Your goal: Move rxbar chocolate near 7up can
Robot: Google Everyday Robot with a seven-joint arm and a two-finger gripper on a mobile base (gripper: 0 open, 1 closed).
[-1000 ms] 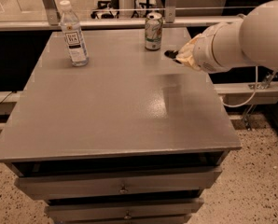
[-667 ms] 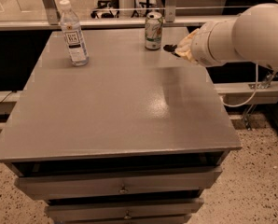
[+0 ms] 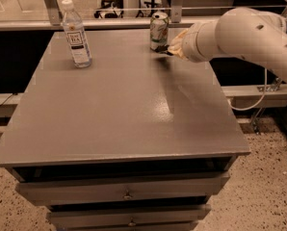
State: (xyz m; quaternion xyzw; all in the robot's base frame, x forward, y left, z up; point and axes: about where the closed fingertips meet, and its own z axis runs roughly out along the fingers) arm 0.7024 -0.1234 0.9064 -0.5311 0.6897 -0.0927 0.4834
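The gripper (image 3: 174, 46) is hovering just beside the 7up can (image 3: 159, 30) with the rxbar chocolate (image 3: 162, 52) seemingly at its tip, its hold impossible to tell, likely leaving only the set-down.

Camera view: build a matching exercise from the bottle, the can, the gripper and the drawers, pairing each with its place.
1 bottle
2 can
3 gripper
4 drawers

A under the table top
B far left of the top
C close beside the can, on its picture-right side
D far edge, near the middle

Pairs: 1-B, 2-D, 3-C, 4-A
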